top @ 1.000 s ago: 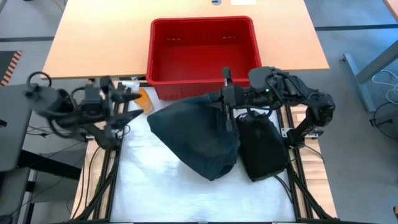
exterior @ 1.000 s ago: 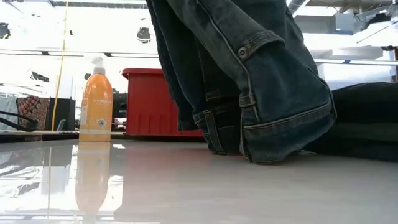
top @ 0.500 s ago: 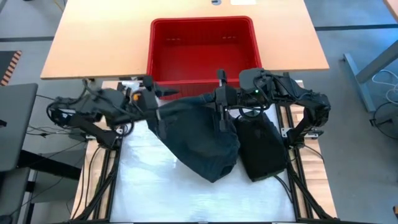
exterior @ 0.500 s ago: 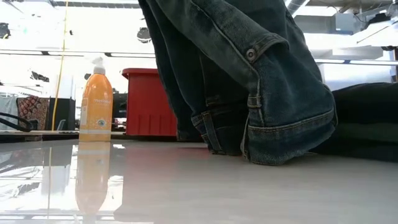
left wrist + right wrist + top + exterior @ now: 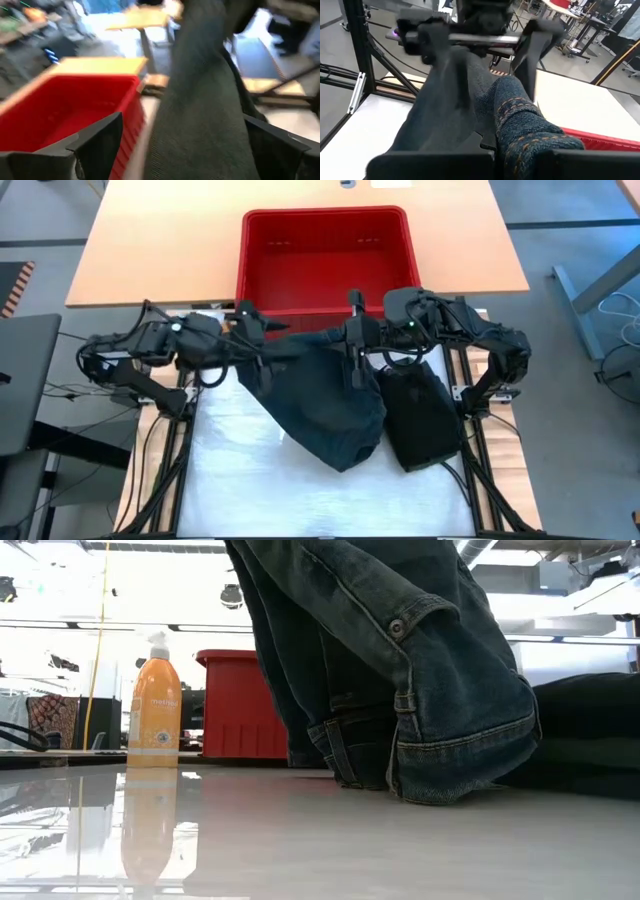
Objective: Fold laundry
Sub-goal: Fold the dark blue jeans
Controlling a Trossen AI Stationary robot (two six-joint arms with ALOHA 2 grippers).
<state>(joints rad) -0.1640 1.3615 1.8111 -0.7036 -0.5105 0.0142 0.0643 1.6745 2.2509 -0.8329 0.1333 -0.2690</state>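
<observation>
Right gripper (image 5: 355,350) fingers pinching the denim garment (image 5: 320,395) at bench's far edge; left gripper (image 5: 252,340) fingers spread around its hem, should clamp evenly before spreading flat

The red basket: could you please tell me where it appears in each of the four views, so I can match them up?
High view: red basket at top centre, behind both grippers.
Low view: in the mid-background, right of the orange spray bottle, partly hidden by the hanging denim garment.
Left wrist view: lower left, beside the garment.
Right wrist view: only a red rim at the lower right edge.
Shared landmark: the denim garment.
</observation>
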